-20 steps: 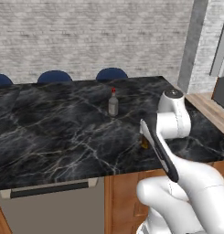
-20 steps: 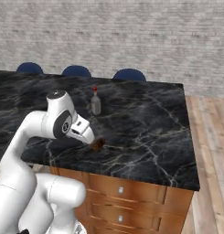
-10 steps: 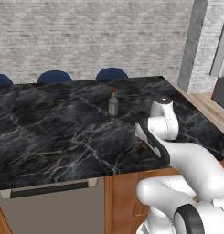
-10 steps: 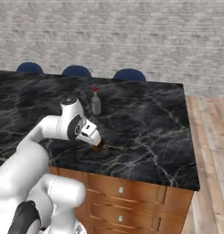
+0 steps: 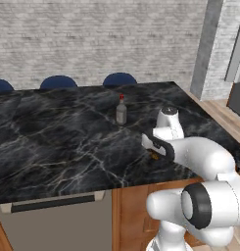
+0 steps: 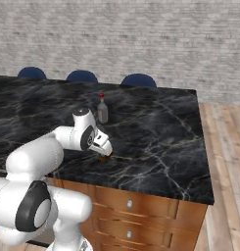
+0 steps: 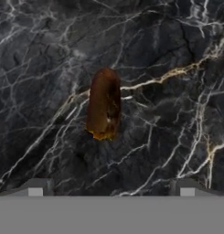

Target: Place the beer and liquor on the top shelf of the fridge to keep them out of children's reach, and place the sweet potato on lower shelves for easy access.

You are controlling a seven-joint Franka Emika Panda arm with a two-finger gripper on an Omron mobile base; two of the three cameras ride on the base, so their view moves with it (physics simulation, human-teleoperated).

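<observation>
Hand view: the gripper (image 7: pixel 111 189) hangs wide open over the sweet potato (image 7: pixel 104 104), which lies near the centre, apparently lined up for grasping.

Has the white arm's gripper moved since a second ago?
Yes. Against the greyish red-capped liquor bottle, the gripper has dropped lower toward the black marble counter, open above the reddish-brown sweet potato.

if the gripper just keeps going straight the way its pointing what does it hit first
Most likely the sweet potato. The open gripper looks down at it, lying on the black marble counter between the lines of the two fingertips. How far above it the gripper sits is unclear; if slightly off line, it would meet the counter instead.
</observation>
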